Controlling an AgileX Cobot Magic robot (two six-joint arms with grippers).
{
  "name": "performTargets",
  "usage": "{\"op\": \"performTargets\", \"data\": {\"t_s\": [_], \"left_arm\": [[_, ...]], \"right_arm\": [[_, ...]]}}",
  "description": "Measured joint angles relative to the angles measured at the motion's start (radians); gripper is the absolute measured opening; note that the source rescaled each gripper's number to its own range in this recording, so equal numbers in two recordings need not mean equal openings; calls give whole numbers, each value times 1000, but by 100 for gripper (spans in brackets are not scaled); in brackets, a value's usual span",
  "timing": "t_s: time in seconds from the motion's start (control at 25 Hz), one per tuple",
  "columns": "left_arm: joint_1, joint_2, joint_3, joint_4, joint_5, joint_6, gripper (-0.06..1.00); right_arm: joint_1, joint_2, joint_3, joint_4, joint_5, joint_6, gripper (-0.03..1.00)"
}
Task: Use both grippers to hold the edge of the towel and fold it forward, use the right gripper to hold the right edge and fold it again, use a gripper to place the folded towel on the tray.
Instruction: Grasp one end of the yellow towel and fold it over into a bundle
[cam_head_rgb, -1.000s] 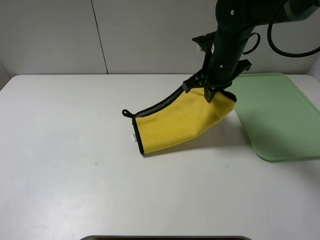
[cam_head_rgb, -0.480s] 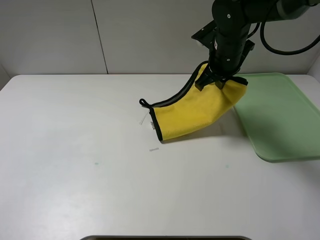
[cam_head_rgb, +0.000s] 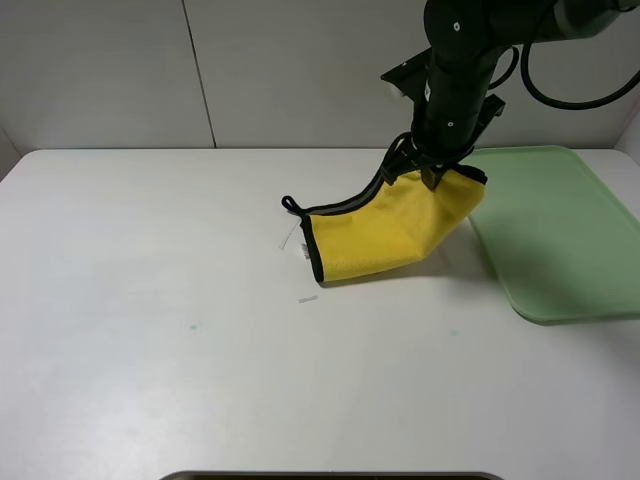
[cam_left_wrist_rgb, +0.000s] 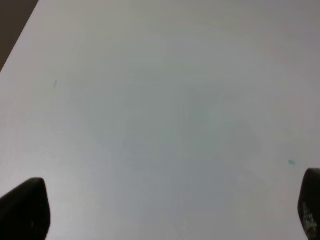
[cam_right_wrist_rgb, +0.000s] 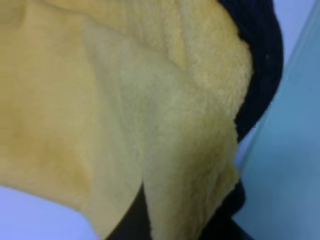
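Observation:
The folded yellow towel (cam_head_rgb: 385, 232) with black piping hangs from my right gripper (cam_head_rgb: 432, 172), which is shut on its upper right corner. Its lower left end, with the small black loop (cam_head_rgb: 290, 205), rests on the white table. The pale green tray (cam_head_rgb: 560, 230) lies at the right, beside the towel's lifted corner. In the right wrist view the yellow plush (cam_right_wrist_rgb: 125, 110) fills the picture, with the tray's green (cam_right_wrist_rgb: 290, 150) at one side. In the left wrist view my left gripper (cam_left_wrist_rgb: 165, 210) is open over bare table, only its two dark fingertips (cam_left_wrist_rgb: 25, 207) showing. The left arm is out of the high view.
The white table (cam_head_rgb: 150, 300) spreads to the left and front of the towel. A small pale scrap (cam_head_rgb: 308, 298) lies on it just left of the towel's lower corner. A dark edge (cam_head_rgb: 330, 476) shows at the table's front.
My right gripper lifted the towel's corner and carried it right toward the tray, dragging the lower end right; in the last half second it dropped slightly. A small scrap now lies on the table.

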Motion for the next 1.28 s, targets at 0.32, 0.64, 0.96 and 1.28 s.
{"op": "performTargets", "data": {"t_s": [0.32,0.64,0.96,1.28], "left_arm": [[0,0,0,0,0,0,100],[0,0,0,0,0,0,100],[0,0,0,0,0,0,100],[0,0,0,0,0,0,100]], "right_arm": [[0,0,0,113,9,88,9],[0,0,0,236,-49,172,9],[0,0,0,345,-135,194,9],[0,12,0,172,-117,194,9]]}}
